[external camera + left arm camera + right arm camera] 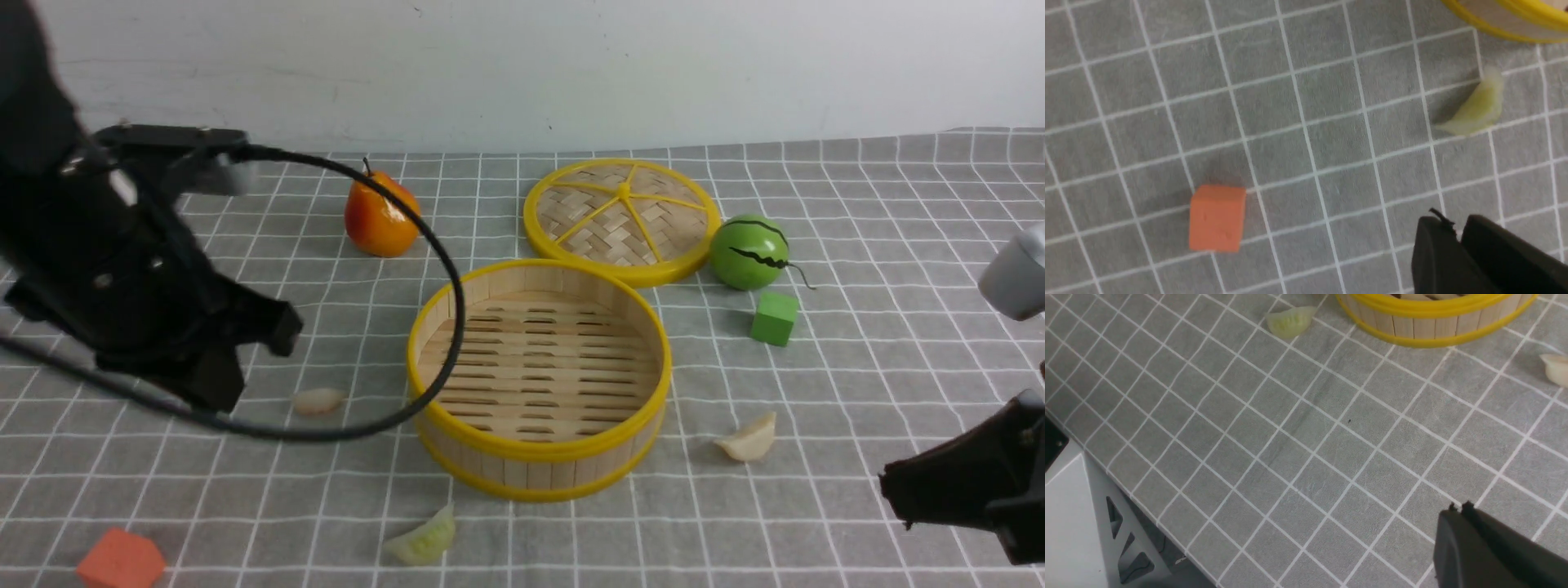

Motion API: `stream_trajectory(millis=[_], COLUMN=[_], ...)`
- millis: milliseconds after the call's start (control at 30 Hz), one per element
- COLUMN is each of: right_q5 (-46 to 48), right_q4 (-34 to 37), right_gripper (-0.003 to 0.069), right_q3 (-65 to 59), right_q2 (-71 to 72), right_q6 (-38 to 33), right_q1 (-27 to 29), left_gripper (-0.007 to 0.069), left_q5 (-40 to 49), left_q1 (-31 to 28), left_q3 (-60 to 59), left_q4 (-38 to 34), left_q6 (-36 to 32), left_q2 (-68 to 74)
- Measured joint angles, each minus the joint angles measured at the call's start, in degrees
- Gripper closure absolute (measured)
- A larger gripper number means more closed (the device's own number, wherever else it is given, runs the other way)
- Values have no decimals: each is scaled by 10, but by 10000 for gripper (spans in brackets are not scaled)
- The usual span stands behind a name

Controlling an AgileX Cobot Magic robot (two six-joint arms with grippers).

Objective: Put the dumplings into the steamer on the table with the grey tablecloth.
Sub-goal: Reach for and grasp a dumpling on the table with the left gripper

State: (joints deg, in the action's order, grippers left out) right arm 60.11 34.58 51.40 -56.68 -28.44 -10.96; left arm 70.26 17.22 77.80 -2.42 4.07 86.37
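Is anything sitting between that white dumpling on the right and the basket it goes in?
Nothing visible does. Only bare grey tablecloth lies between the white dumpling and the steamer; the green block stands farther back.

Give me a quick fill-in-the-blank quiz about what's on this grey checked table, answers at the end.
1. The steamer holds ___ of the three dumplings.
2. The dumpling in front of the steamer is pale ___.
3. The flat woven lid lies ___ the steamer.
4. The block at the near left is ___.
Missing words: none, green, behind, orange.
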Motion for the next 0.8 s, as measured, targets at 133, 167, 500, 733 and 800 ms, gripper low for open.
stream_trajectory(millis=[133,167,500,733,800], right_q5=[0,0,2,3,3], right_q4=[-2,-2,-4,-5,-5], right_gripper=[669,669,661,657,654], right_q3=[0,0,0,0,0], right_q2=[6,12,61,63,63], right_q6=[0,0,0,0,0], right_q1=[0,0,0,0,0], left_gripper=[382,322,207,231,230], left_q5=[0,-1,-70,-147,-152], left_q1=[-9,-13,-21,-21,-21], left_q3=[60,87,127,130,130], left_q4=[6,13,71,94,94], left_q6=[-26,-46,-184,-192,-195], left_q2=[96,142,291,295,303])
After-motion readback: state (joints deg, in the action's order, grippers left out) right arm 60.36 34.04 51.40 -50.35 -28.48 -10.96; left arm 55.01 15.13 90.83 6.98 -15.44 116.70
